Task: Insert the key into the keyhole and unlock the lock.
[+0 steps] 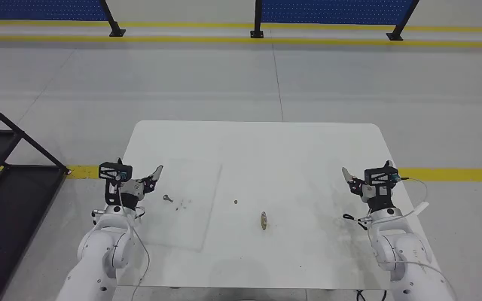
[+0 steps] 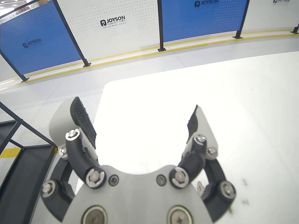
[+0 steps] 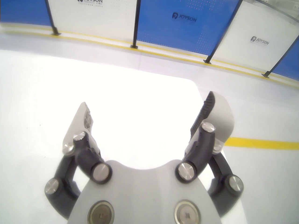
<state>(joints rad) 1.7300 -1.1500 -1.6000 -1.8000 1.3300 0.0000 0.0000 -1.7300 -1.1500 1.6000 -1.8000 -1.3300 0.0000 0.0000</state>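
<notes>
Fingers on your left gripper and right gripper are spread wide, holding nothing. Each gripper hangs over one side edge of the white table. The lock lies near the table's middle, and the key lies near its left edge.

A small grey metal key lies flat near the white table's left side; a small brass-coloured lock rests mid-table, well apart.

On the table, the key lies left of the lock, well apart.
</notes>
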